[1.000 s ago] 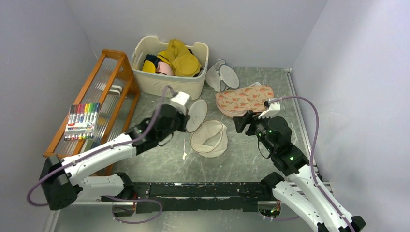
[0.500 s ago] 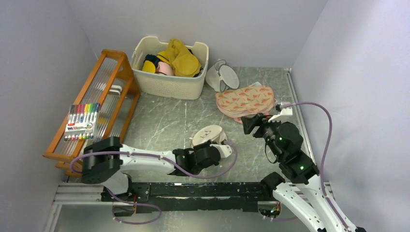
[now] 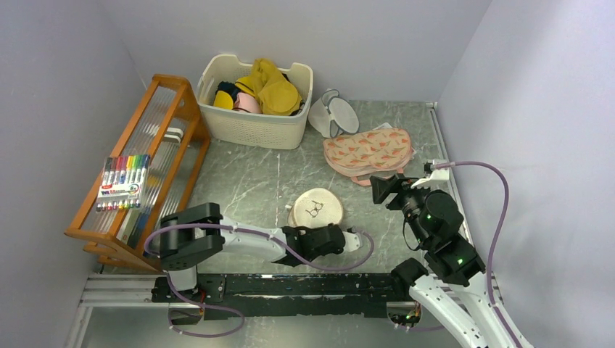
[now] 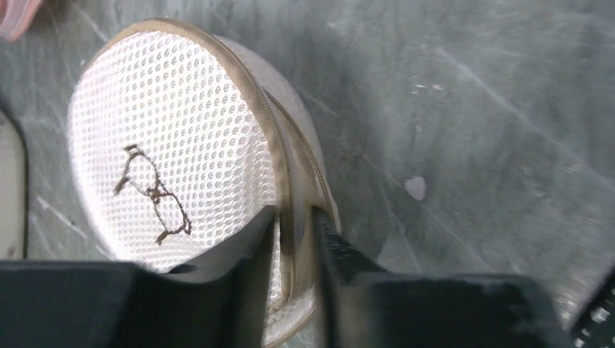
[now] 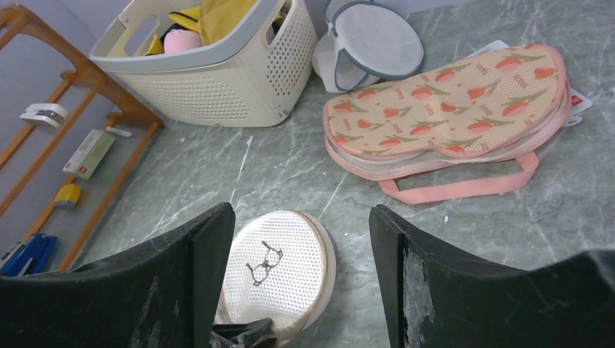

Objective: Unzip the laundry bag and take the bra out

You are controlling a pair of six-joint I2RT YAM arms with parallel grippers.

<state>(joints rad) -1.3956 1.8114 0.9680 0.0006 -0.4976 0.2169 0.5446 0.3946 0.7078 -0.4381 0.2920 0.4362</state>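
The round white mesh laundry bag [image 3: 316, 208] lies on the table with its flat lid and black bra outline facing up. It also shows in the left wrist view [image 4: 174, 145] and the right wrist view [image 5: 279, 264]. My left gripper [image 3: 303, 233] reaches in low from the near side. In its own view [image 4: 294, 232] it is opening at the bag's cream zip rim [image 4: 286, 181]. My right gripper [image 3: 381, 188] is open and empty, held above the table to the right of the bag [image 5: 299, 217]. The bra is hidden.
A cream basket [image 3: 254, 123] of clothes stands at the back. A plain mesh bag [image 3: 333, 112] and a flat pink pouch with orange tulips [image 3: 368, 150] lie back right. A wooden rack [image 3: 174, 101] holding a marker pack [image 3: 123, 181] lines the left side.
My left arm came down from the left of the bag to the near edge and now opens at its rim. The bag's lid went from raised to flat. My right gripper drew back to the right.
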